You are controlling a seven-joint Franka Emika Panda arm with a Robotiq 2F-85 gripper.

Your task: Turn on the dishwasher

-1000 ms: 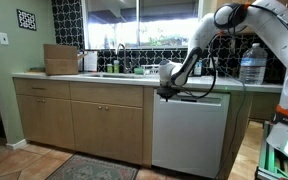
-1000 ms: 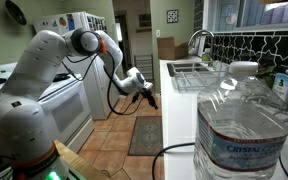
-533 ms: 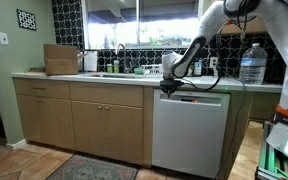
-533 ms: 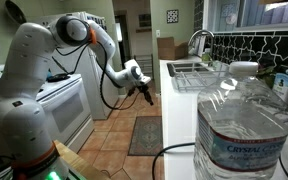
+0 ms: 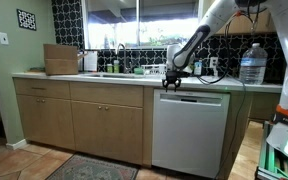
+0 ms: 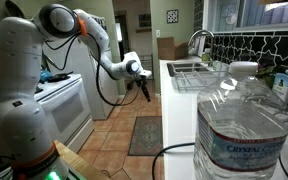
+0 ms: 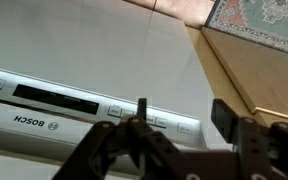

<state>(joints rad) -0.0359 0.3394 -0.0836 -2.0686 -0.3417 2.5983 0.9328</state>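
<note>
Cabinetry in tan wood fills the wall under the window, topped by a pale bench. The dishwasher, a tall white flat front, sits built in at the cabinets' 3 o'clock end, with its dark strip running along the top edge just under the bench. In the wrist view the dishwasher fills most of the picture. Its control strip shows a dark display window, a row of small buttons and the BOSCH lettering.

The white Franka arm comes in from 1 o'clock and bends down to the dishwasher's top edge. In an exterior view the arm reaches across from 10 o'clock, in front of a white stove.

A patterned rug lies on the tiled floor at 7 o'clock of the dishwasher. A clear water bottle looms close to one camera, and a cardboard box stands on the bench at 10 o'clock of the cabinets.

The gripper hangs at the strip's left end, pointing down. In the wrist view the gripper is spread wide and holds nothing. One finger overlaps the button row, though whether it touches cannot be told.
</note>
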